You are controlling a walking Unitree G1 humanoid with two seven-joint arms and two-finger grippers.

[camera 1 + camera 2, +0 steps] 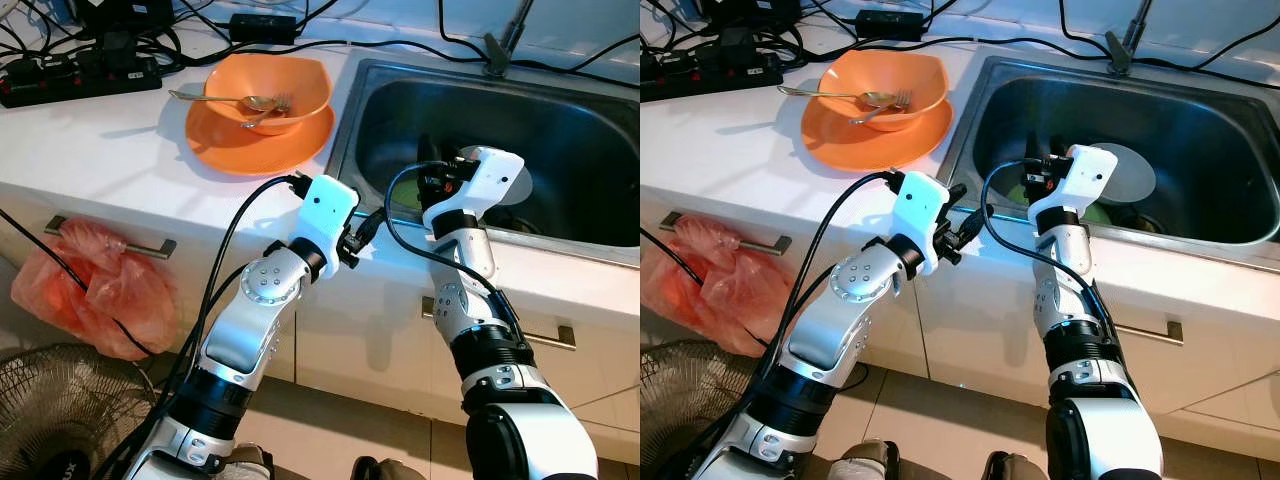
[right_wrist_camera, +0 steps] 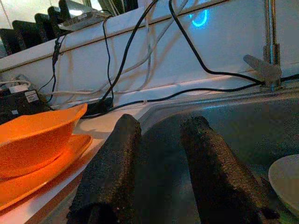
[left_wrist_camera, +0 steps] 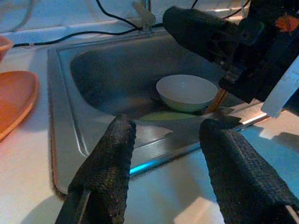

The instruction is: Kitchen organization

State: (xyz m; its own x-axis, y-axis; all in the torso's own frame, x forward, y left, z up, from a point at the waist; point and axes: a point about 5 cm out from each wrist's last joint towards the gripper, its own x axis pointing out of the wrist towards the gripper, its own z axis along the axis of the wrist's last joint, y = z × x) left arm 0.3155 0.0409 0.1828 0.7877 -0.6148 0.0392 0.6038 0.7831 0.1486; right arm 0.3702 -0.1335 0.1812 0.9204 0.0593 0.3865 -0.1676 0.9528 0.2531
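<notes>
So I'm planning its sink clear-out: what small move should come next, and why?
Probably lower the right gripper toward the white bowl in the sink. Its jaws are open and over the basin, with the bowl close by, while the left gripper hangs open at the counter edge.

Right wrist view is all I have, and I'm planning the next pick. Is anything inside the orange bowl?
Observer: Yes, a fork and a spoon lie in the orange bowl.
Operator: What is the white thing in the sink?
Observer: A white bowl, upright on the sink floor, with something green beside it.
Operator: Where is the left hand?
Observer: The left hand is open, at the counter front edge by the sink's left corner.
</notes>
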